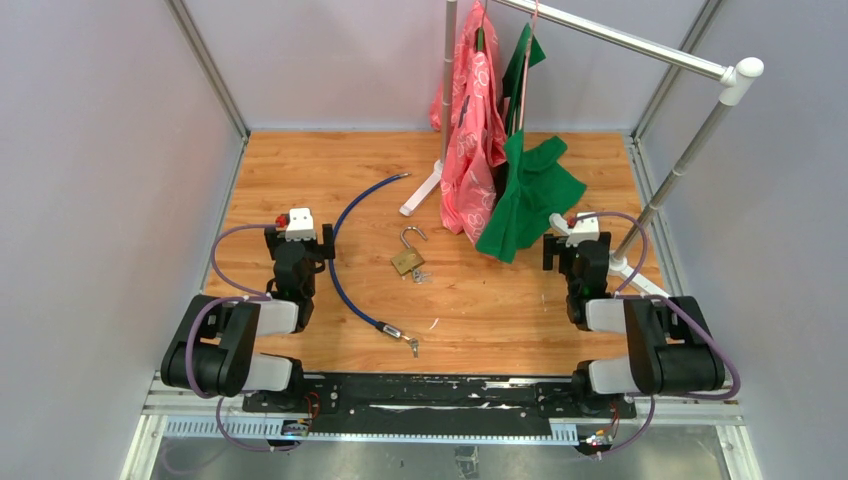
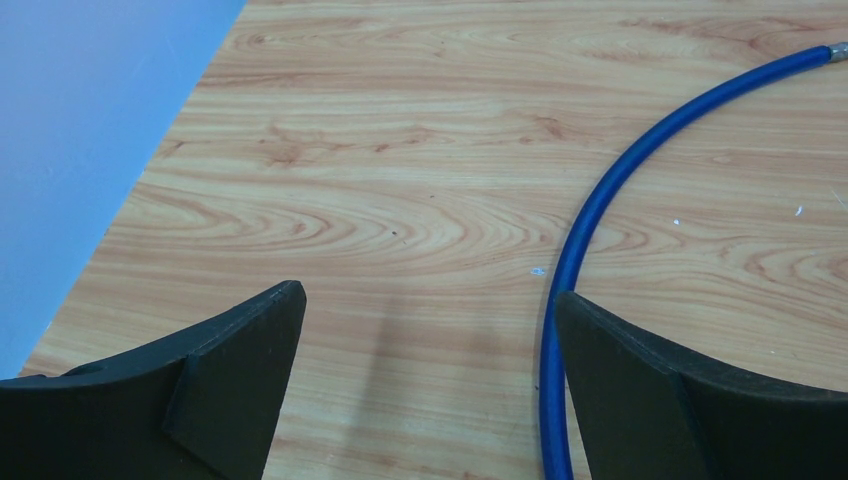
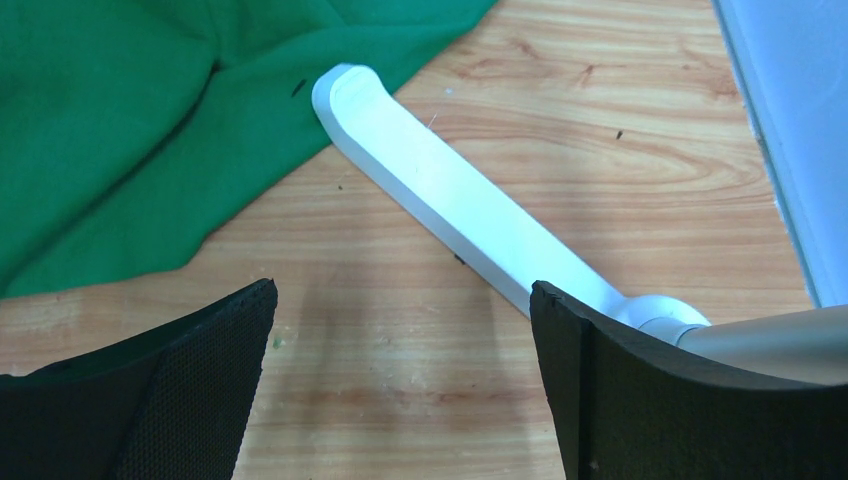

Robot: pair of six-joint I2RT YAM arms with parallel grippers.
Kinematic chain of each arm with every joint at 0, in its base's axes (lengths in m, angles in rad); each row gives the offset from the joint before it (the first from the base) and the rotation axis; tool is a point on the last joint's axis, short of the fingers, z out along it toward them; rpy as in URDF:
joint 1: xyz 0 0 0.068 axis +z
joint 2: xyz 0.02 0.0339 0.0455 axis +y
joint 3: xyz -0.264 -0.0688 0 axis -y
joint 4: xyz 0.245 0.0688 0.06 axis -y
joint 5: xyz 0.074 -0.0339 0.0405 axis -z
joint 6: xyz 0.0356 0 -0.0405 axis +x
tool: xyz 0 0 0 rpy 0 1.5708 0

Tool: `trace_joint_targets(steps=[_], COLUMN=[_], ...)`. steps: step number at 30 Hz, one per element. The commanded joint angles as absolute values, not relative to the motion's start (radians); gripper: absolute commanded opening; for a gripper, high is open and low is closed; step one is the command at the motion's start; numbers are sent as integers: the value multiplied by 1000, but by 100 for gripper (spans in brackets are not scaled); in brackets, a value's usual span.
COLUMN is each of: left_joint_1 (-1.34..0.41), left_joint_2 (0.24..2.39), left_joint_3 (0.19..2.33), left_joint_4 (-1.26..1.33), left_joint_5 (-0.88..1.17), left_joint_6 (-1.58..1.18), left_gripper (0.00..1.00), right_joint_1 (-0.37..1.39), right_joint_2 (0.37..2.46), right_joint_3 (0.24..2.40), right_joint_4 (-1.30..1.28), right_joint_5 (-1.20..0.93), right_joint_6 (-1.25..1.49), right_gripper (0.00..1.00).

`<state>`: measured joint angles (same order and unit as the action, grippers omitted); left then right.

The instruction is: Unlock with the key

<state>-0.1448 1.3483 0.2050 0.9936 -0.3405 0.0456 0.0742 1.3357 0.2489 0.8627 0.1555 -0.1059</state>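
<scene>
i see the wooden table point(image 1: 300, 170) filling the cell, with a white clothes rack point(image 1: 620, 40) standing over its far right part. 2 garments hang from the rack, a pink garment point(image 1: 475, 130) and a green garment point(image 1: 535, 190), and the green one's hem spreads onto the wood beside a white rack foot point(image 3: 450, 200).

my left gripper point(image 2: 428, 297) sits low over the left side of the table, its fingers spread wide with only bare wood between them. my right gripper point(image 3: 402, 290) is on the right side, its fingers also wide apart and holding nothing, with the rack foot just ahead of it.

a blue cable point(image 1: 335, 250) curves across the table, passing just beside my left gripper's right finger point(image 2: 640, 400). its near end carries a metal fitting with a small metal piece touching it.

the brass padlock point(image 1: 407, 260) lies near the table's centre, between the 2 arms and apart from both, its shackle standing open. the key point(image 1: 420, 275) shows as a small silvery bit just beside the padlock's lower right. it is too small for me to tell whether it sits in the lock.
</scene>
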Motion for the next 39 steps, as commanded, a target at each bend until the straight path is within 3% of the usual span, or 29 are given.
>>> trace_joint_targets(steps=[1,39], left_joint_1=[-134,-135], left_joint_2=[1353,1353], left_joint_3=[200,200], left_joint_4=[1035,1035], left_joint_5=[-342,-343], left_joint_6=[53,52], left_gripper=[100,100], right_joint_1=[60,58], right_joint_2=[1398,1407], right_joint_3=[206,236], right_joint_4=[1051,1007], right_joint_5=[127,146], right_joint_6=[-134,-127], right_gripper=[99,99])
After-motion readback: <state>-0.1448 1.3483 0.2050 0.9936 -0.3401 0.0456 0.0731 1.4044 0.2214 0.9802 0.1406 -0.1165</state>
